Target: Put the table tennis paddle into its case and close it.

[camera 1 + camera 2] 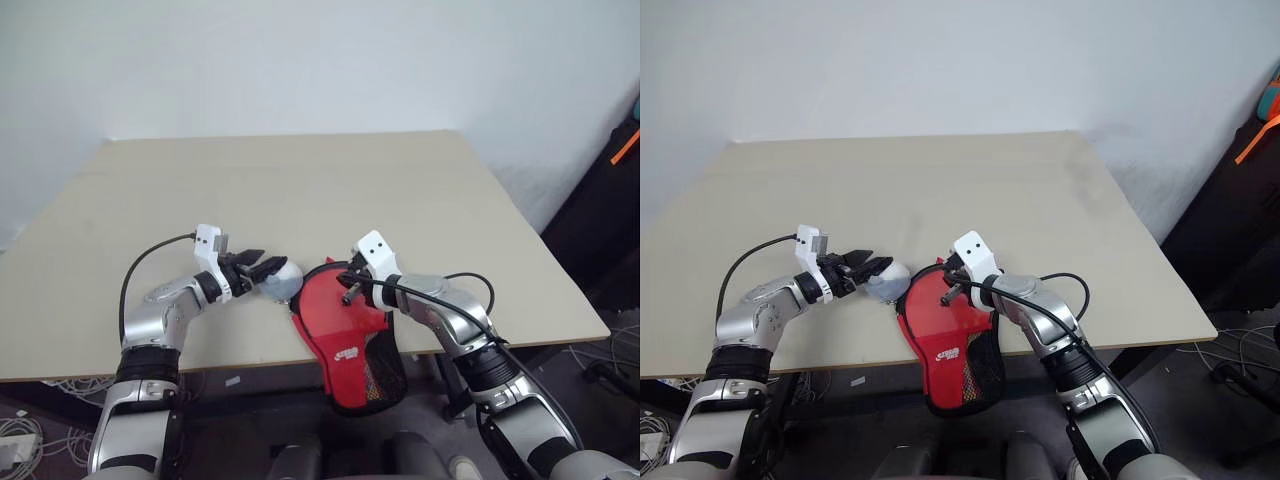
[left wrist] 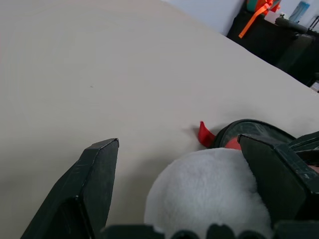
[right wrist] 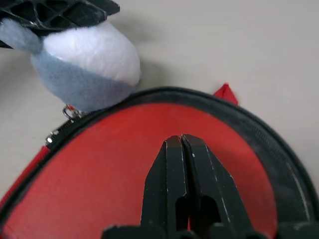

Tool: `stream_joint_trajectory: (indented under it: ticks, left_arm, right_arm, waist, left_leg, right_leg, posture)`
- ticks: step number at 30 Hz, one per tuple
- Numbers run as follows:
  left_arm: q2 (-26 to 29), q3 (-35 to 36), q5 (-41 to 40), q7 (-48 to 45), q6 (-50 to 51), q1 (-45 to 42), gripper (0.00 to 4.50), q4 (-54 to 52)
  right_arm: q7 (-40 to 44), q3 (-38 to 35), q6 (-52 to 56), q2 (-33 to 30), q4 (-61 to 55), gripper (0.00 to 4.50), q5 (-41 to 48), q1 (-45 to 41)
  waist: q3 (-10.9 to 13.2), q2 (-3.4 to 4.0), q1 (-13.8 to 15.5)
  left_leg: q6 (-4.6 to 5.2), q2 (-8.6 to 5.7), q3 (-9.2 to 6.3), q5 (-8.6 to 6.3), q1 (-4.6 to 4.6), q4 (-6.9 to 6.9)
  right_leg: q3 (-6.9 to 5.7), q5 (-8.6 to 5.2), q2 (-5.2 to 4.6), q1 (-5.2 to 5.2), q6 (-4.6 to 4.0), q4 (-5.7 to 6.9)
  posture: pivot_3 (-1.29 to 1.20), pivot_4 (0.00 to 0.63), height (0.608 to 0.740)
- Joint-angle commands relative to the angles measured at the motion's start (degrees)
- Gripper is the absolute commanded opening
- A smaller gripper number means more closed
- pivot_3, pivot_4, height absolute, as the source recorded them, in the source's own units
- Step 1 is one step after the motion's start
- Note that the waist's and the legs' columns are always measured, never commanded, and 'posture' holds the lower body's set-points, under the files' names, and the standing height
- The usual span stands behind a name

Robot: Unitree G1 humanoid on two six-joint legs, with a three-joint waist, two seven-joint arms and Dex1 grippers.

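The case [image 1: 345, 320] lay at the six o'clock edge of the surface [image 1: 300, 180], red side up. Its rounded head rested on the surface and its dark mesh panel [image 1: 380, 375] hung over the front edge. I saw no table tennis paddle lying loose, so I judged it was already inside the case (I could not see into the pouch to be sure).

My right pincer [image 3: 182, 142] was clenched with nothing between its fingers. It pointed down at the middle of the red face, though I could not tell whether it was pressing on the fabric.

My left pincer [image 1: 268, 262] was spread wide at about ten o'clock from the case. A white and grey plush ball [image 1: 284, 281] sat between its fingers, against one and clear of the other, so I would not call that a grip. The ball hung just beside the zip slider [image 3: 54, 138], on the case's rim.

By my reckoning the paddle was stowed, and the closing was what remained. How much of the zip was already shut I could not tell.
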Motion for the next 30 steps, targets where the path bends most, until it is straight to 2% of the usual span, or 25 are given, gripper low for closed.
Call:
stream_joint_trajectory:
  ticks: [1, 12, 21, 24, 30]
  left_arm:
    - [-0.39, -0.63, 0.88, -0.47, 0.26, 0.28, 4.05, -1.26]
    - [2.54, -2.96, 1.16, -3.65, 7.03, 9.43, 4.05, -11.78]
    - [2.21, -2.31, 0.88, -2.62, 8.53, 10.84, 4.05, -13.28]
    - [2.04, -1.99, 0.62, -2.5, 8.65, 10.74, 3.53, -12.88]
    - [2.51, -0.3, -0.93, -2.64, 10.15, 9.23, 1.72, -12.18]
  right_arm:
    - [0.57, 0.65, -1.92, 0.36, -0.1, 0.04, -1.54, 0.1]
    - [1.39, 2.1, -2.19, 1.2, 0.34, 0.04, -3.87, 2.21]
    - [1.74, 1.93, -1.88, 1.77, 0.48, 0.04, -4.81, 2.23]
    - [1.85, 2.01, -1.88, 1.72, 0.64, 0.0, -5.02, 2.13]
    - [2.11, 2.28, -1.85, 1.69, 0.82, 0.0, -5.37, 2.19]
  waist:
    - [0.0, 0.01, -0.05]
    - [-0.05, 0.08, -1.3]
    - [-0.09, 0.13, -1.45]
    - [-0.09, 0.13, -1.46]
    - [-0.09, 0.13, -1.46]
  left_leg:
    - [0.0, 0.0, 0.0, 0.0, 0.01, 0.0]
    - [0.0, 0.02, -0.04, 0.0, 0.1, -0.02]
    - [0.0, 0.04, -0.05, 0.0, 0.13, -0.03]
    - [-0.01, 0.04, -0.05, 0.0, 0.13, -0.03]
    - [0.0, 0.04, -0.06, 0.0, 0.14, -0.02]
  right_leg:
    - [0.0, 0.0, 0.0, 0.0, 0.0, 0.0]
    - [0.0, -0.01, 0.02, 0.07, 0.0, 0.04]
    - [-0.01, -0.01, 0.03, 0.08, 0.0, 0.05]
    - [-0.01, -0.01, 0.03, 0.08, 0.0, 0.05]
    - [-0.01, -0.01, 0.03, 0.09, 0.0, 0.05]
  posture:
    - [0.0, 0.0, 0.739]
    - [0.0, 0.0, 0.739]
    - [0.0, 0.0, 0.739]
    - [0.0, 0.0, 0.739]
    - [0.0, 0.0, 0.739]
